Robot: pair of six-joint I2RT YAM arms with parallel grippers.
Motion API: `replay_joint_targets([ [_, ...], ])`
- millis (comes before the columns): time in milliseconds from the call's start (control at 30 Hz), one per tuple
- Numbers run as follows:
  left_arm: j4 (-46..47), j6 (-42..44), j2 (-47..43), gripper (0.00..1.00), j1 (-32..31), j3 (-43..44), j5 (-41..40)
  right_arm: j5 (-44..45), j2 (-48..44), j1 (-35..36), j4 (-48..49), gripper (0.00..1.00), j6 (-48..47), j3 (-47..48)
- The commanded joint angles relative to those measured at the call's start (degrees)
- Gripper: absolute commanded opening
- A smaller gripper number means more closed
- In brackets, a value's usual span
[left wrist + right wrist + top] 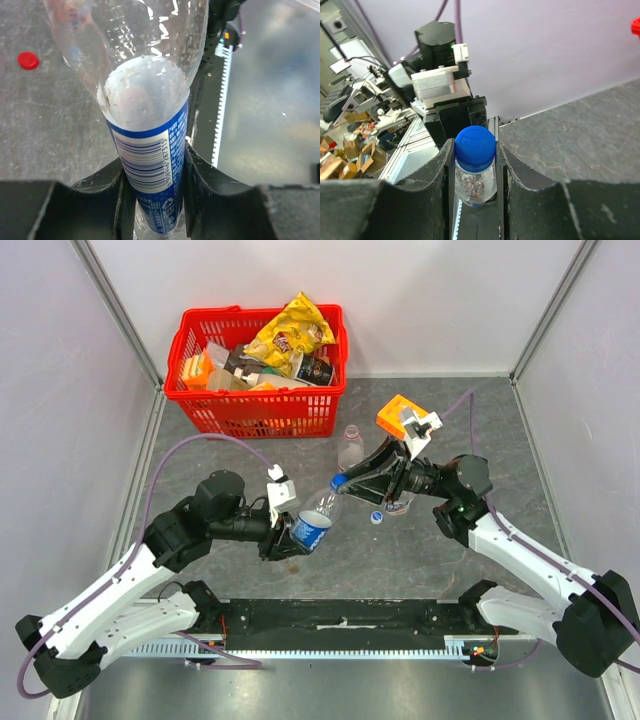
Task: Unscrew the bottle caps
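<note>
Caps, three: blue cap (475, 142) tight in right pincer (475, 161), two loose caps (376, 517) (28, 60); blue-labelled bottle (145, 100) tight in left pincer (154, 167).

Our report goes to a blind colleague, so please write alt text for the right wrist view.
The right gripper pinches the blue cap of a clear bottle between its two black fingers. Beyond it the left arm faces the camera above a grey table.
</note>
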Motion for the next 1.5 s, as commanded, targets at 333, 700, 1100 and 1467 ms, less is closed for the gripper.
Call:
replay_joint_targets([
  [333,4.7,1.2,0.5,0.18,-0.7,4.6,23.9,-7.7,-3.4,-0.3,20.1,0.0,3.3,-2.6],
  [700,5.5,1.0,0.3,0.18,-0.7,4.0,27.3,-9.6,-6.0,-0.1,22.2,0.01,2.8,-3.4],
  [1100,2.1,2.5,-1.4,0.15,-0.7,3.2,15.2,-6.9,-5.1,-0.2,18.1,0.81,3.5,-2.9],
  [1467,0.6,4.0,-1.9,0.14,-0.7,0.3,9.5,-2.8,-6.8,-0.2,-2.6,0.98,-6.7,1.1],
])
